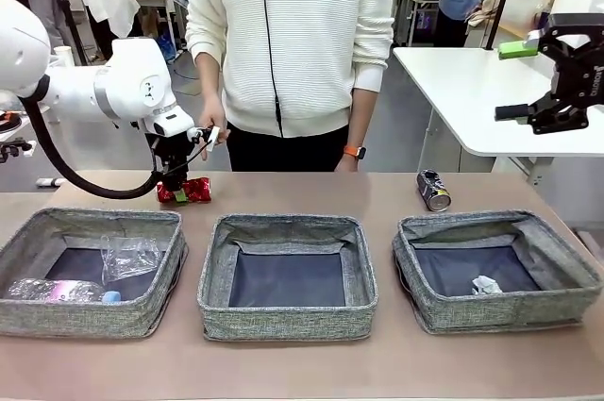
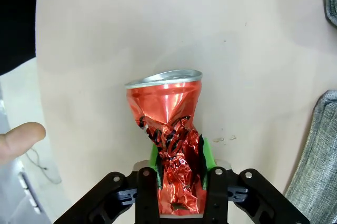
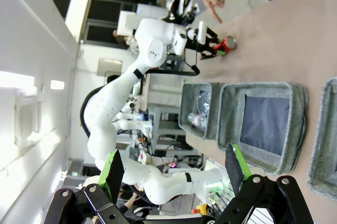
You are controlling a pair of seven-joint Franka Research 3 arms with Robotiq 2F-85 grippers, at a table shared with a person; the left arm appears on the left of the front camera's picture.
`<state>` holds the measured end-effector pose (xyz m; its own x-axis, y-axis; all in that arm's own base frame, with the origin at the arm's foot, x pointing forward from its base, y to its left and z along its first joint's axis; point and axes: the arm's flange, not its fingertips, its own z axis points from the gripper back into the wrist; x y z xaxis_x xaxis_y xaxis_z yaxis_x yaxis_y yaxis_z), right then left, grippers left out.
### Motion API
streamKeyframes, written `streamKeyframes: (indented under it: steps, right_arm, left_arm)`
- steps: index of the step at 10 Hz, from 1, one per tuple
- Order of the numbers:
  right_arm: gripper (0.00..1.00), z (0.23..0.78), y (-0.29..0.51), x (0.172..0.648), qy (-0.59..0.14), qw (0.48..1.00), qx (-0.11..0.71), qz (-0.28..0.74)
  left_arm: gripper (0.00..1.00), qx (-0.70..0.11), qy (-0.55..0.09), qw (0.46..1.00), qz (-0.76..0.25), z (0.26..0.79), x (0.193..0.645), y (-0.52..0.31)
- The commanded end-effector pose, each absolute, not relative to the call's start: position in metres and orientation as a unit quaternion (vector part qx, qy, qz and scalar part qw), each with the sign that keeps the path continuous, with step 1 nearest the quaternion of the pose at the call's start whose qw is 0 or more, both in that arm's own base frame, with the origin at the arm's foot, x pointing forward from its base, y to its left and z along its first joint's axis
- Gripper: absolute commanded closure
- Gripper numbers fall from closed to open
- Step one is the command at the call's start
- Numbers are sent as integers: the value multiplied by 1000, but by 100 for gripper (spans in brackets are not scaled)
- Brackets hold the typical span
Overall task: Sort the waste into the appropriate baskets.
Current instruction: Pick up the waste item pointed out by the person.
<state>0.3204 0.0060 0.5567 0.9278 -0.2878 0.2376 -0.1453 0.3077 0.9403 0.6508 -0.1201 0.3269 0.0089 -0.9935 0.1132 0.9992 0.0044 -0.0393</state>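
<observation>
Well, left basket [image 1: 90,217] holds crumpled plastic [image 1: 127,258] and bottle [image 1: 57,291].

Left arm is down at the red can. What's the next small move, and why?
Probably lift straight up. The left gripper clamps the crumpled end of the crushed red can, which lies on the table behind the left basket; it must clear that soft wall before any carry.

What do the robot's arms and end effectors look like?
The left arm is smooth, rounded and white, with a thick black cable looping beneath. The left end effector and right end effector are black, each with two green-padded fingers.
</observation>
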Motion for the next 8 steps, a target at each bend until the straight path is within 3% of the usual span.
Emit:
streamKeyframes:
  steps: [1, 4, 5, 8]
  right_arm:
    - [0, 560, 7, 321, -178, 787, 588, -52]
    - [0, 560, 7, 321, -178, 787, 588, -52]
    - [0, 560, 7, 321, -178, 787, 588, -52]
    - [0, 560, 7, 321, -178, 787, 588, -52]
  left_arm:
    - [100, -50, -18, 714, -698, 328, 652, -121]
    - [100, -53, -18, 719, -692, 333, 649, -119]
    - [77, -59, -5, 729, -682, 346, 642, -117]
    - [77, 5, 34, 816, -578, 462, 580, -85]
